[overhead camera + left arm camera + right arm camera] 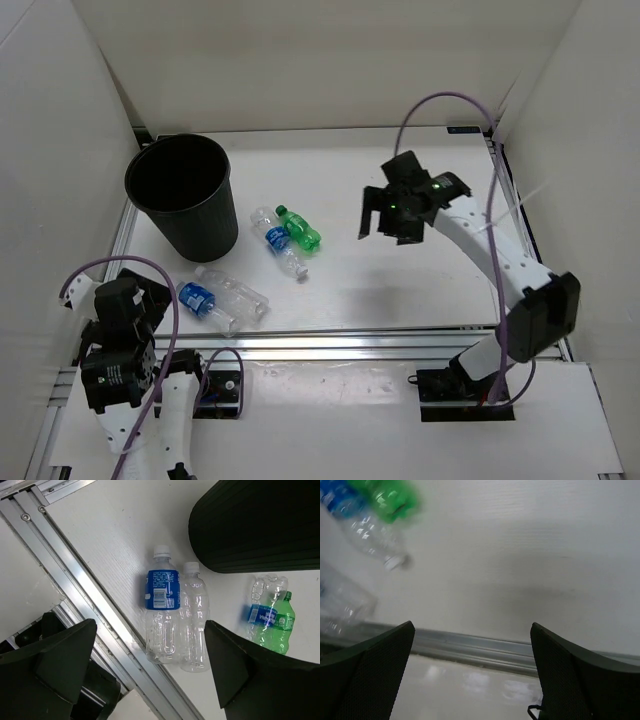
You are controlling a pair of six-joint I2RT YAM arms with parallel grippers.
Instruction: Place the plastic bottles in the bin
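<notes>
Four plastic bottles, all lying flat on the white table point(400, 290), none in the bin point(183, 195). Bin stands upright at the far left, mouth open, ribbed wall tapering toward its base.

Pair one, just right of the bin: green bottle point(299, 229) and crumpled clear bottle point(277, 243) with a blue label, side by side and touching. The green one lies farther from the bin.

Pair two, in front of the bin near the front edge: blue-label bottle point(162, 615) and bare clear bottle point(194, 620), side by side and touching, white caps pointing the same way. The blue-label one lies closest to the aluminium rail point(75, 575) along the table's near edge.

Left gripper point(150, 624) hangs over the near-left corner, looking down on pair two. Jaws spread wide, nothing between them, no contact with either bottle.

Right gripper point(472, 625) raised over the right-centre of the table, well apart from every bottle. Jaws spread wide, empty. Its wrist view is blurred; pair one shows only at the upper left
</notes>
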